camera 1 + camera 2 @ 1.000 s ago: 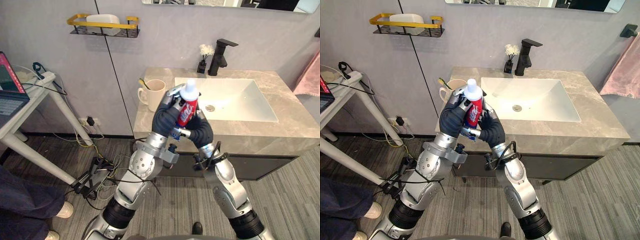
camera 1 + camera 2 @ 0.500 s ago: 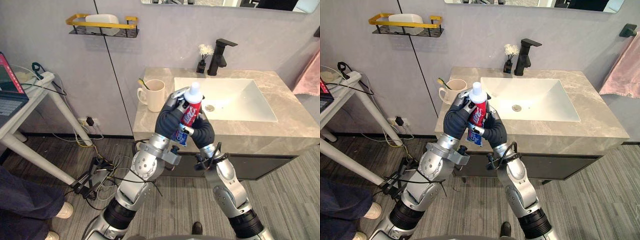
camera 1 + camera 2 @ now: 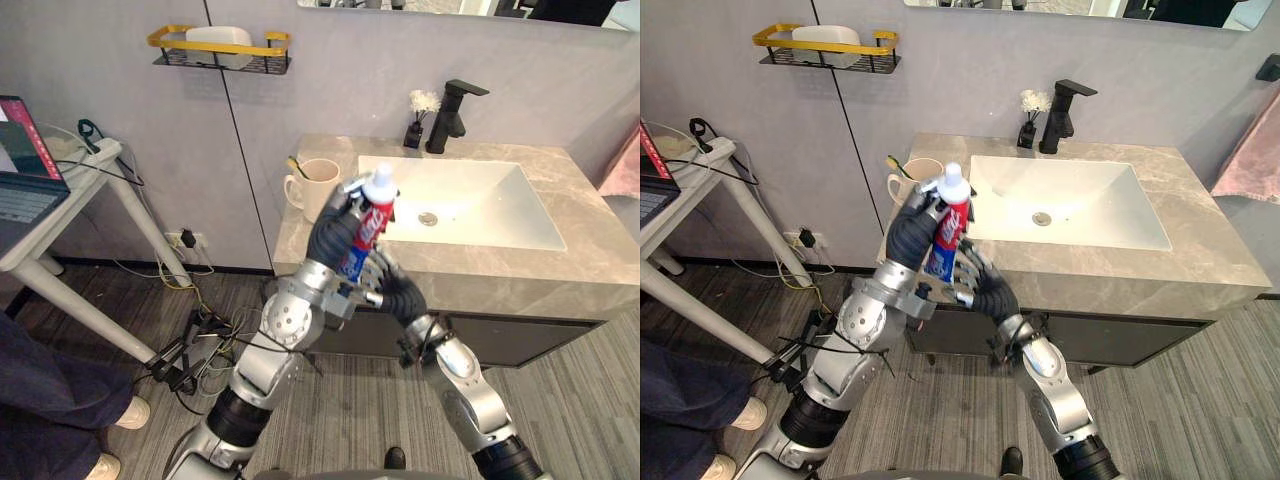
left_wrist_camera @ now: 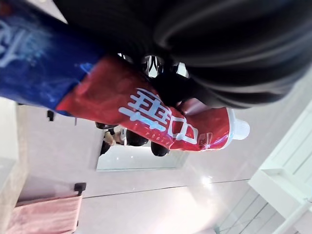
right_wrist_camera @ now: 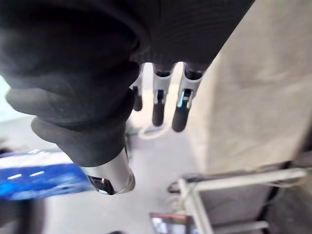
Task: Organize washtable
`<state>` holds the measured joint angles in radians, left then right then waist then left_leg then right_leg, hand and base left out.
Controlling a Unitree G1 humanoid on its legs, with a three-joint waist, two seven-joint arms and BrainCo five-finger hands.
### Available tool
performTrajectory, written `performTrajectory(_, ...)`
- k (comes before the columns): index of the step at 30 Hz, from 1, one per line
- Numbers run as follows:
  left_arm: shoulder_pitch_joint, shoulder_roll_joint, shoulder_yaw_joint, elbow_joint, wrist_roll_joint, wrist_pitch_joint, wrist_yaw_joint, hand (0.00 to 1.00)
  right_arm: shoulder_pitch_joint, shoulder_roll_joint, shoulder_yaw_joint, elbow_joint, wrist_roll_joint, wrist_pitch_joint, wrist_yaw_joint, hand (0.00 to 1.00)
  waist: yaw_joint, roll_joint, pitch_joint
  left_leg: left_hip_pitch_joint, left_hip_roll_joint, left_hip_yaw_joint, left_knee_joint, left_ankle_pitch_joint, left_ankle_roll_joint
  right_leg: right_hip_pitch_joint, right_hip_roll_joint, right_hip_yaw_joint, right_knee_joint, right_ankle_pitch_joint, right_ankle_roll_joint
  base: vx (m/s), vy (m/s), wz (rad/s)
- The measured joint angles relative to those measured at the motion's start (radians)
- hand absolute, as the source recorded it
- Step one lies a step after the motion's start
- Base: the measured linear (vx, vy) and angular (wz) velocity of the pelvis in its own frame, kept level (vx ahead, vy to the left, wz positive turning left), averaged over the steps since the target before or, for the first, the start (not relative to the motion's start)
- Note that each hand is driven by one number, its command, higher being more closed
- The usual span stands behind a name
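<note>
The robot's right hand [image 3: 396, 287] is hanging just below the tube with its fingers [image 5: 163, 100] straight and relaxed. Half a second earlier it was closing on the lower part of the tube together with the other hand, so it has let the tube go. The left hand [image 3: 334, 237] is now gripping the red and blue plastic toothpaste tube with a white screw cap [image 3: 371, 217] alone. Its fingers are curling around the middle of the tube and holding it almost upright, cap on top, in the air by the front left corner of the beige marble washtable [image 3: 560, 268]. The handover seems finished, and the left hand is probably free to carry the tube on. Behind it, the cream ceramic mug [image 3: 320, 188] with a toothbrush [image 3: 293, 166] inside is standing by the left edge, a likely place for the tube. Further back, the white rectangular basin [image 3: 480, 205] and the black faucet [image 3: 455, 112] at the rear edge are standing untouched.
</note>
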<state>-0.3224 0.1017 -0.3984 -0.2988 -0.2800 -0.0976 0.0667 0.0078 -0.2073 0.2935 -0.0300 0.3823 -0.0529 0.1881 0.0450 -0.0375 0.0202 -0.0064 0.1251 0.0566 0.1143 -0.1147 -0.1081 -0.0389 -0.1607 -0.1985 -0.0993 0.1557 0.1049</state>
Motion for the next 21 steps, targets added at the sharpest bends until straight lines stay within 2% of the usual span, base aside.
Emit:
performTrajectory(2,-0.017,0.000,0.015,-0.034,0.000,-0.023,0.000,1.00,0.013,-0.009,0.000,0.014,0.000,0.021,0.009,0.00,-0.004,0.000,0.000,0.000,0.000,-0.001,0.000,0.000,0.000,0.000,0.000,0.000,0.000,0.000,0.000,0.00,0.000,0.00)
performTrajectory(4,-0.019,-0.005,0.005,-0.058,0.000,-0.032,-0.002,1.00,0.010,-0.010,0.002,0.013,0.003,0.020,0.012,0.00,-0.002,-0.001,-0.001,0.000,0.000,-0.001,-0.001,0.000,0.000,0.000,0.000,0.000,0.000,0.000,0.000,0.00,0.000,0.00)
performTrajectory(14,-0.019,-0.017,-0.003,-0.062,-0.001,-0.035,0.000,1.00,-0.050,0.005,0.099,0.013,0.013,0.020,0.013,0.00,-0.001,-0.002,-0.003,-0.010,0.000,-0.005,0.006,0.000,0.000,-0.001,0.000,-0.007,0.000,0.000,0.000,-0.01,-0.001,0.02)
performTrajectory(21,-0.019,-0.019,-0.002,-0.062,0.001,-0.036,0.003,1.00,-0.073,0.004,0.082,-0.067,0.013,0.018,0.003,0.00,-0.001,-0.002,-0.003,-0.010,0.000,-0.004,0.006,0.000,0.000,-0.001,0.001,-0.006,0.000,0.000,0.000,0.00,0.000,0.00)
